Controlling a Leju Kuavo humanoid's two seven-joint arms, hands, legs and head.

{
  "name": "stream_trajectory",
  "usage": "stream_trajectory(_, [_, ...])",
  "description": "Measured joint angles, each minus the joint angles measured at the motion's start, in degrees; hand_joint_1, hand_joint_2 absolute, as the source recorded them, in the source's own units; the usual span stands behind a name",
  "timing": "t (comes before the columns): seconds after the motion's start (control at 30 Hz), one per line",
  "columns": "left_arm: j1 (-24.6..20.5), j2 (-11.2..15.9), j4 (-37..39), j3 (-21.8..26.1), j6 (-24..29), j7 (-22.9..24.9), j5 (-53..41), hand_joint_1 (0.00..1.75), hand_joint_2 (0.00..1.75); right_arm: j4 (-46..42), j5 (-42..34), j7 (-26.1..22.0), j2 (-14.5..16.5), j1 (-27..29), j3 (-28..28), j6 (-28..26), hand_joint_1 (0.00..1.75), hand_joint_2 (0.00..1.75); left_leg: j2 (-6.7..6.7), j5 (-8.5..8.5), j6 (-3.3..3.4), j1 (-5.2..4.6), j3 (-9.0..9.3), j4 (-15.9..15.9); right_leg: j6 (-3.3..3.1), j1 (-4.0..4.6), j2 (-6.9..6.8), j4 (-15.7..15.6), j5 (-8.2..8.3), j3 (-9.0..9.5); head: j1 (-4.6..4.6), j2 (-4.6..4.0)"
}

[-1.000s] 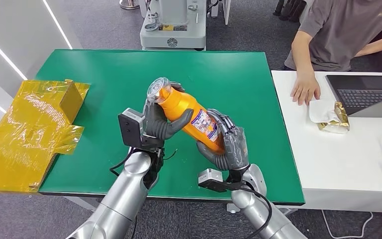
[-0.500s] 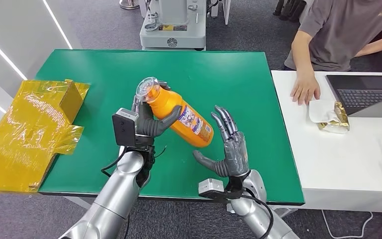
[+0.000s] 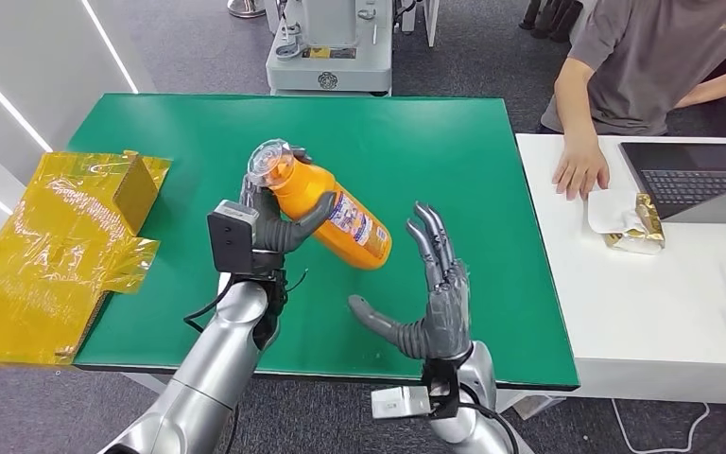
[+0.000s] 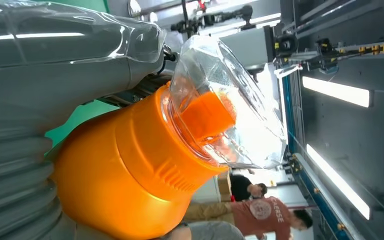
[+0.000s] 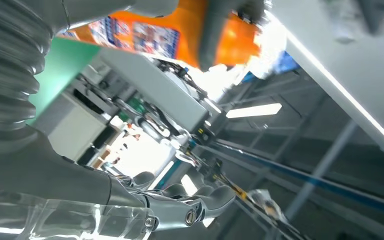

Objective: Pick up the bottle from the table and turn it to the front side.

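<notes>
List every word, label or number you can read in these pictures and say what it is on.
Orange plastic bottle held in the left robot hand: blue and white label, print too small to read.
Person's red T-shirt: white lettering ending "LESSE", partly legible.
Grey machine behind the green table: yellow sticker, unreadable.

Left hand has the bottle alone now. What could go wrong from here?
1. The left hand grips the orange bottle only near its neck, tilted above the green table; the heavy end could sag or slip.
2. The right hand is open and apart, so nothing supports the bottle's base.
</notes>
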Motion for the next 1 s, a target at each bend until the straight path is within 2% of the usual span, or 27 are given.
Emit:
stream_trajectory(0.1, [0.2, 1.5, -1.8, 0.1, 3.2, 0.5, -3.3, 1.75, 1.75, -4.6, -0.9, 0.0, 0.7, 3.3, 0.0, 0.0, 0.0, 1.75, 0.0, -0.02, -0.03, 0.0, 0.0, 0.0, -0.02, 0.0, 0.0, 0.0, -0.03, 0.0, 0.0, 0.0])
stream_trajectory(0.2, [0.4, 3.8, -4.6, 0.1, 7.7, 2.4, -10.3, 1.75, 1.75, -7.7, -3.9, 0.0, 1.3, 6.1, 0.0, 0.0, 0.0, 1.75, 0.01, -0.04, -0.06, 0.01, 0.0, 0.0, -0.03, 0.0, 0.01, 0.0, -0.04, 0.0, -0.01, 0.0])
stream_trajectory(0.3, [0.4, 6.8, -7.0, 0.1, 13.7, 5.9, -22.0, 1.75, 1.75, -9.0, -6.1, 0.0, 2.0, 8.2, 0.0, 0.0, 0.0, 1.75, 0.02, -0.04, -0.06, 0.02, 0.01, 0.0, -0.03, 0.01, 0.02, 0.0, -0.05, 0.0, -0.01, 0.0])
stream_trajectory(0.43, [-0.6, 11.3, -8.4, 0.1, 19.7, 13.4, -39.4, 1.75, 1.75, -9.3, -7.0, 0.0, 3.2, 10.2, -0.6, 0.0, 0.0, 1.75, 0.03, -0.03, -0.08, 0.04, 0.02, 0.0, -0.04, 0.03, 0.02, 0.0, -0.05, 0.0, 0.01, 0.0])
stream_trajectory(0.7, [-3.1, 19.9, -8.2, 0.2, 21.7, 19.2, -54.4, 1.75, 1.75, -8.6, -8.7, 0.0, 4.3, 11.7, -1.3, 0.0, 0.0, 1.75, 0.06, -0.02, -0.09, 0.04, 0.03, 0.0, -0.05, 0.03, 0.06, 0.0, -0.04, -0.01, 0.01, 0.0])
stream_trajectory(0.8, [-3.9, 22.0, -7.1, 0.2, 22.6, 22.9, -65.9, 1.75, 1.75, -8.2, -7.9, 0.0, 4.5, 11.7, -1.4, 0.0, 0.0, 1.75, 0.06, -0.02, -0.09, 0.04, 0.03, 0.0, -0.05, 0.03, 0.05, 0.0, -0.04, -0.01, 0.02, 0.0])
stream_trajectory(0.9, [-6.0, 24.0, -2.6, 0.2, 22.0, 25.2, -78.8, 1.75, 1.75, -7.3, -6.6, 0.0, 4.9, 11.9, -1.4, 0.0, 0.0, 1.75, 0.08, -0.02, -0.09, 0.03, 0.03, 0.0, -0.06, 0.03, 0.08, 0.0, -0.04, -0.03, 0.01, 0.0])
stream_trajectory(1.0, [-8.6, 25.2, 4.3, 0.2, 20.7, 24.7, -81.5, 1.75, 1.75, -6.8, -6.3, 0.0, 5.1, 12.2, -1.6, 0.0, 0.0, 1.75, 0.1, -0.01, -0.1, 0.04, 0.04, 0.0, -0.06, 0.03, 0.11, 0.0, -0.03, -0.05, 0.01, 0.0])
